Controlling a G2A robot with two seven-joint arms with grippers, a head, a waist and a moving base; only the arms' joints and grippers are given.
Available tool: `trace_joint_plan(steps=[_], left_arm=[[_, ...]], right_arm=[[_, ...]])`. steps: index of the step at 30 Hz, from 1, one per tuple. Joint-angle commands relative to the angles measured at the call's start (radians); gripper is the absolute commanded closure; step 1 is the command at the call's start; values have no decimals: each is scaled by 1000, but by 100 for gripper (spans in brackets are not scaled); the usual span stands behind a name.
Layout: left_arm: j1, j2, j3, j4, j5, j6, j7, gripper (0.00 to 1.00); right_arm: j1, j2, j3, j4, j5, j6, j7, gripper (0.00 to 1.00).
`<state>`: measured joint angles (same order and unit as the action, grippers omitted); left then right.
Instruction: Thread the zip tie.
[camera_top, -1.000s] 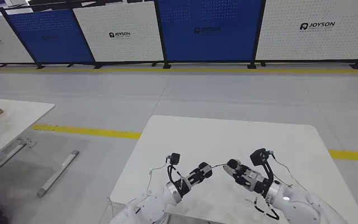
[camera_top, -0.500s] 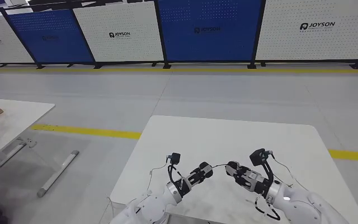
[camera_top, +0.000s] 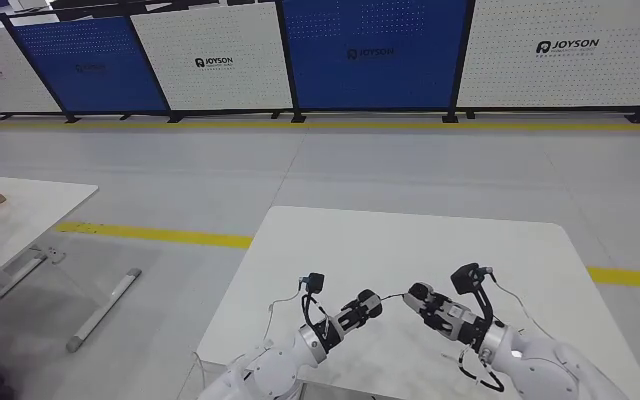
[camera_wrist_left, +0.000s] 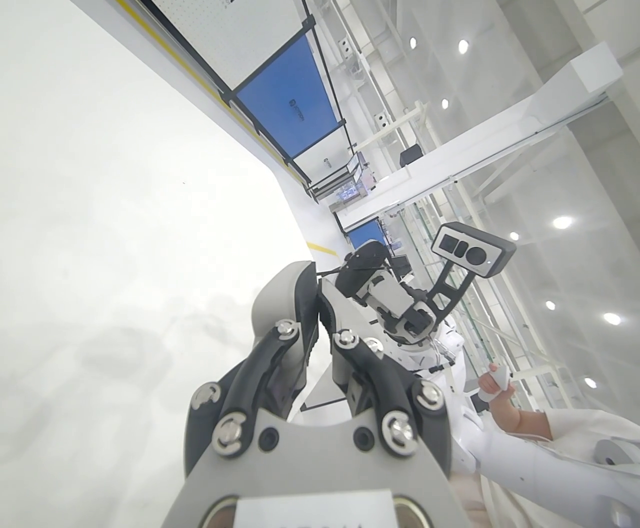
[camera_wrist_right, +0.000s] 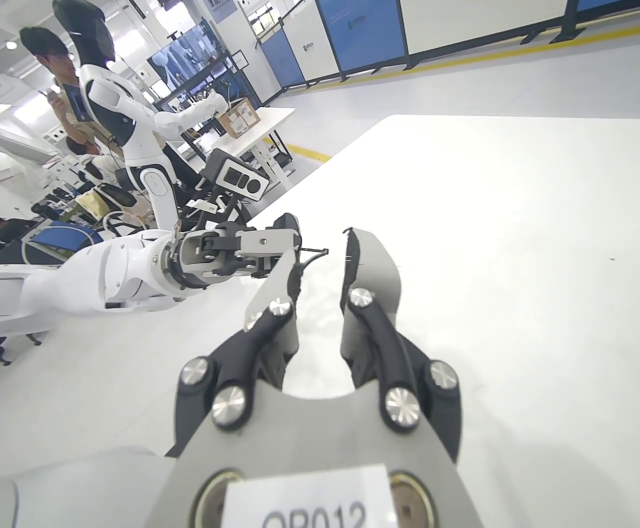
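A thin black zip tie (camera_top: 390, 296) spans the small gap between the two grippers above the white table's (camera_top: 420, 240) near part. My left gripper (camera_top: 368, 299) is shut on one end of it; in the left wrist view its fingers (camera_wrist_left: 305, 300) press together and the zip tie (camera_wrist_left: 331, 272) sticks out toward the right gripper (camera_wrist_left: 357, 260). My right gripper (camera_wrist_right: 322, 255) is open, and the free tip of the zip tie (camera_wrist_right: 314, 250) lies between its fingers, touching neither as far as I can tell. Beyond it, the left gripper (camera_wrist_right: 292, 232) points this way.
The table's left edge (camera_top: 235, 300) lies close to the left arm. Its far half is bare white surface. A second white table (camera_top: 40, 205) stands apart at the far left across open floor.
The right arm has barely moved. The left gripper with the zip tie has stayed almost where it was.
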<state>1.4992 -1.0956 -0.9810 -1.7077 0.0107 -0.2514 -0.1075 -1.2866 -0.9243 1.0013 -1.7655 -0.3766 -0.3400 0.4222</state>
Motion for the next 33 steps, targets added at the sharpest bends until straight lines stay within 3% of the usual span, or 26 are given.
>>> trace_joint_plan(steps=[1,17,22,24,27,33], left_arm=[[1,-1,-1,0,1,-2,-2,100],[-12,-8,9,4,16,-43,-33,100],[-13,-10,4,11,7,-31,-27,100],[-14,-11,3,11,11,-21,-25,85],[-13,-12,2,12,20,-10,-16,74],[-16,-16,12,15,34,3,-12,76]], right_arm=[[0,-1,0,1,-1,0,1,100],[30,-12,-22,2,12,0,58,100],[39,-14,-28,12,16,0,52,100],[36,-14,-26,14,11,0,44,100],[30,-13,-22,14,0,0,36,100],[22,-13,-21,12,-17,0,26,100]])
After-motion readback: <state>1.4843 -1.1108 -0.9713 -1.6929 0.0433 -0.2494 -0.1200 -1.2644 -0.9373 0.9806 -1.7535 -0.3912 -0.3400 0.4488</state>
